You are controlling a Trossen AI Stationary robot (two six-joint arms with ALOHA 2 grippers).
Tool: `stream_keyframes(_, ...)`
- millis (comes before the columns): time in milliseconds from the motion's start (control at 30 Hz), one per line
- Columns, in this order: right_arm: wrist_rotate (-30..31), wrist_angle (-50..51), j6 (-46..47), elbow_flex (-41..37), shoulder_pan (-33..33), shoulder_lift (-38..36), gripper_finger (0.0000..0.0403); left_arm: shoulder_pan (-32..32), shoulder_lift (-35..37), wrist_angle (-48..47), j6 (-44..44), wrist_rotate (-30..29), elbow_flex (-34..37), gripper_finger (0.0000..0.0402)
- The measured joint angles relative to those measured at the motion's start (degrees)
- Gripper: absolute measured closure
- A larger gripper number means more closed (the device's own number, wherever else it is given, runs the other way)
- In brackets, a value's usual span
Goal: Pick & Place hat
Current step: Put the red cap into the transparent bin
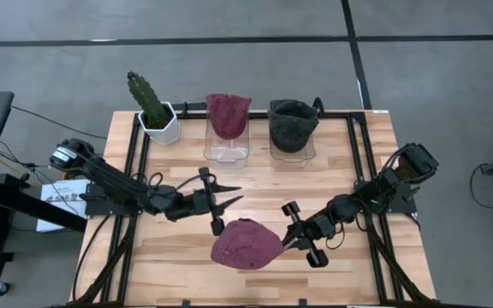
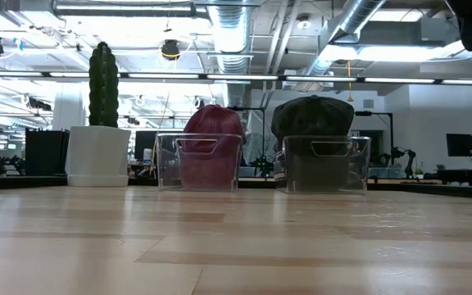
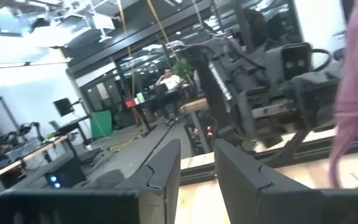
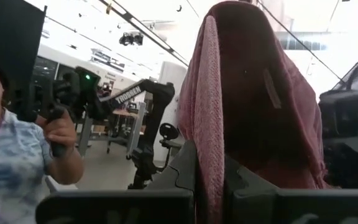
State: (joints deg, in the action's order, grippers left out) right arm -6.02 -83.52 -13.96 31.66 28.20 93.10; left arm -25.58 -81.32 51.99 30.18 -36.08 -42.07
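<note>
My right gripper was clenched on the right edge of the soft maroon knit hat, which hung over the near middle of the wooden surface. My left gripper, part-spread and empty, sat just far-left of it. The hat's long axis ran left-right; the right arm had it.

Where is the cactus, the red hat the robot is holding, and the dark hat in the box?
cactus point(image 1: 147, 98), high view, on its green stem.
red hat point(image 1: 245, 245), high view, middle of its crown.
dark hat point(image 1: 292, 124), high view, on its crown, sitting in the clear box.
</note>
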Motion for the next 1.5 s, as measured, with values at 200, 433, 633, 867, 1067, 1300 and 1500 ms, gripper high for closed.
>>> stream_keyframes(200,0.0,1.7,1.9,0.0,-1.6,-0.1,0.0397,0.0,-2.1,-0.1,1.7,0.7,-3.8,0.0305)
stream_keyframes(433,0.0,2.4,2.6,0.1,-3.1,-0.1,0.0397,1.4,-2.0,0.4,0.0,12.3,-10.1,0.0305)
stream_keyframes(633,0.1,3.8,3.3,0.9,-3.5,-0.1,0.0398,4.1,-4.6,0.3,-0.6,14.4,-16.0,0.0305)
stream_keyframes(867,0.4,6.8,2.2,2.4,-2.9,-0.1,0.0397,9.5,-8.1,0.4,-0.7,19.9,-19.5,0.0305)
stream_keyframes(1067,1.8,7.2,0.4,2.4,-1.3,-0.1,0.0397,13.0,-7.1,-7.4,1.7,18.7,-19.5,0.0305)
stream_keyframes(1300,3.7,7.8,0.5,2.4,-1.4,-0.2,0.0397,13.9,0.2,-15.9,4.4,11.8,-19.4,0.0305)
stream_keyframes(1500,-0.1,8.4,0.2,2.4,-0.5,-0.1,0.0398,13.8,9.4,-19.2,7.3,4.3,-18.3,0.0305)
